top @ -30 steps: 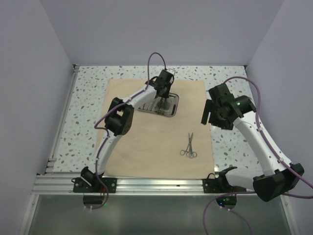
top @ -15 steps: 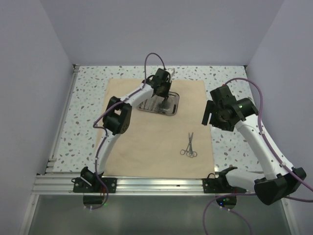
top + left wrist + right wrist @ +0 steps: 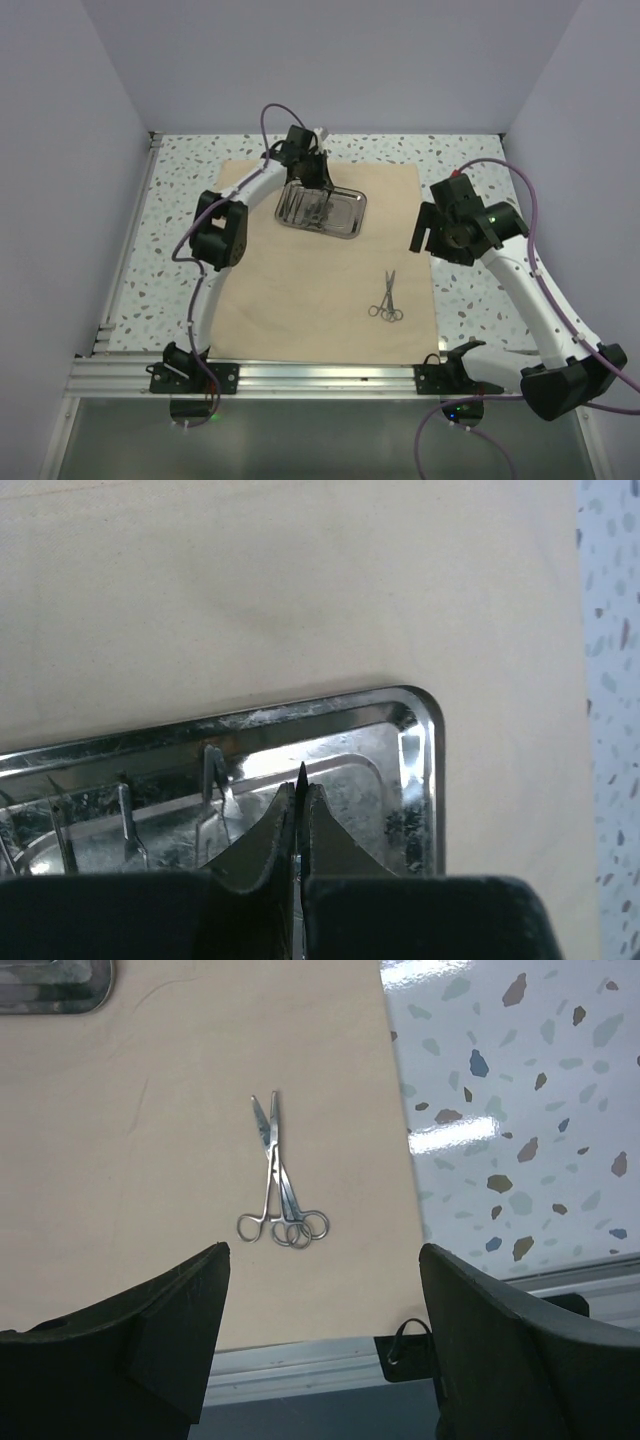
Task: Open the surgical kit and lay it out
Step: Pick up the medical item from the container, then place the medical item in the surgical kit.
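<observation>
The beige cloth wrap (image 3: pixel 300 290) lies spread flat on the table. On its far part sits the shiny steel tray (image 3: pixel 350 215), with thin silver instruments (image 3: pixel 315 207) still inside. My left gripper (image 3: pixel 310 182) hovers over the middle of the tray's back edge, shut on a thin pointed instrument whose tip (image 3: pixel 300 772) sticks out between the fingers. In the left wrist view the tray's rim (image 3: pixel 430 740) and more instruments (image 3: pixel 215 780) lie below my left gripper (image 3: pixel 300 798). Two ring-handled scissors (image 3: pixel 387 298) rest crossed on the cloth's right side. My right gripper (image 3: pixel 325 1250) hangs open above them, with nothing between its fingers.
Speckled tabletop (image 3: pixel 470 290) borders the cloth on the left, back and right. An aluminium rail (image 3: pixel 320 378) runs along the near edge with both arm bases. Pale walls close in the left, back and right. The tray's corner (image 3: pixel 50 985) shows at the top left of the right wrist view.
My left gripper closed over the tray, then rose a little with the thin instrument pinched. The right arm barely moved.
</observation>
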`<state>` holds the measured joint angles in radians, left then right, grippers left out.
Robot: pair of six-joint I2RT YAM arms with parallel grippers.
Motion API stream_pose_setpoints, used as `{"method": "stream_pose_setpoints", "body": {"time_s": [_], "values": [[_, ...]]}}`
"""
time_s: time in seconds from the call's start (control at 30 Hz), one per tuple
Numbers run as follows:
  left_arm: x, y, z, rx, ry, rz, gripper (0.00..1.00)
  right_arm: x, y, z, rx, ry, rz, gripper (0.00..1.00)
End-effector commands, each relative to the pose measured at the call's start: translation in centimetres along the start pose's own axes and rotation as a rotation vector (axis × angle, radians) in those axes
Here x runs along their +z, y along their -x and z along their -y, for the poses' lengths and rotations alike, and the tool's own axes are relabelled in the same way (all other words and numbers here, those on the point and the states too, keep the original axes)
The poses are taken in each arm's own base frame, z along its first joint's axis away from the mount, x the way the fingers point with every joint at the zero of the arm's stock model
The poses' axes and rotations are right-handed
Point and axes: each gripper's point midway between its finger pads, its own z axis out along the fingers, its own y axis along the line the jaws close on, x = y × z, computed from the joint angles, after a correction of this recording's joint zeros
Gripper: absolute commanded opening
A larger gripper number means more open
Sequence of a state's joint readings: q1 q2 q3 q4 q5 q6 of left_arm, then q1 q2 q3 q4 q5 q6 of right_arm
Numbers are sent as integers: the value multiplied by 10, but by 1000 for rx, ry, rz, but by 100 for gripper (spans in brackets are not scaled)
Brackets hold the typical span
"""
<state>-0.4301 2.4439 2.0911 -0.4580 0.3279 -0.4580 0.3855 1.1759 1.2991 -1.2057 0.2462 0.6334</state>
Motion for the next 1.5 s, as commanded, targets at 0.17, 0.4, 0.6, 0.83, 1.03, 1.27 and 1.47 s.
{"method": "stream_pose_setpoints", "body": {"time_s": [0.17, 0.4, 0.6, 0.83, 1.03, 1.27, 1.47], "values": [[-80, 12, 67, -115, -158, 78, 0, -1, -4, -7, 1, 73, 19, 80], [-102, -47, 105, -183, -70, 56, 0, -15, -2, -4, -3, 94, 42, 81], [-82, -109, 153, -226, -9, 16, 0, -37, -9, 7, -4, 102, 42, 81], [-56, -158, 198, -257, 34, -14, 0, -58, -19, 33, -53, 56, 62, 82], [-32, -195, 220, -249, 23, -86, 11, -66, -27, 49, -95, 25, 66, 84], [-43, -167, 221, -171, 66, -44, 47, -65, -22, 49, -98, 15, 81, 85], [-74, -89, 170, -89, 146, 57, 50, -57, -14, 38, -64, 22, 84, 85]]}}
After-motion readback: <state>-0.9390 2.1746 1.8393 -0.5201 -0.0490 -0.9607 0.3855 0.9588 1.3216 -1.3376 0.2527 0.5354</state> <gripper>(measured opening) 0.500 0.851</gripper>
